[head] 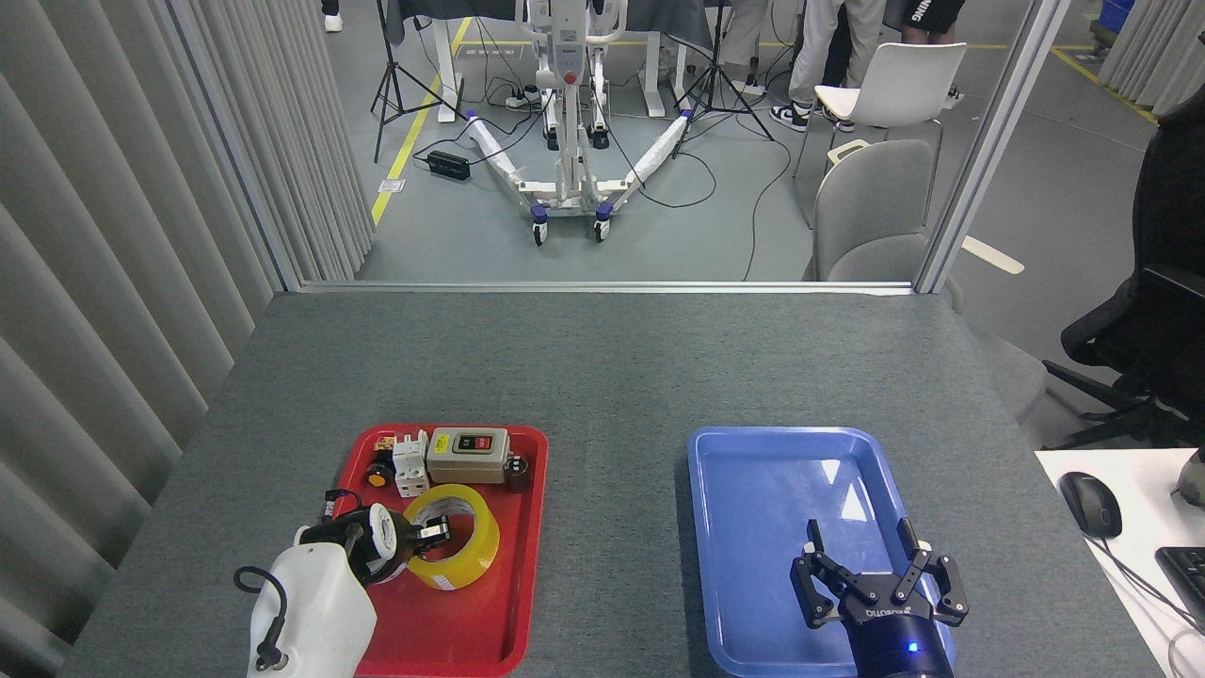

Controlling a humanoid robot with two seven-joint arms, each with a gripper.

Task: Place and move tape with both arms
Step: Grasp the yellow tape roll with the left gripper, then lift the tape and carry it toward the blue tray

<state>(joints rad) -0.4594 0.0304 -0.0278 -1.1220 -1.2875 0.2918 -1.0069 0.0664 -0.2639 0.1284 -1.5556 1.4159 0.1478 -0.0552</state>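
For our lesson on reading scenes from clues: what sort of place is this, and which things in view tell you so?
Most likely a robotics lab or test workshop. A grey felt-covered table carries a red tray of electrical parts and a blue tray; behind it stand tripods and trailing cables on a floor with yellow lines.

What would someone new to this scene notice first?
Probably the bright red plastic tray at the table's near left, where the left pincer grips a yellow translucent tape roll beside small electrical parts. Next, the empty blue plastic tray on the right, with the open right pincer over it.
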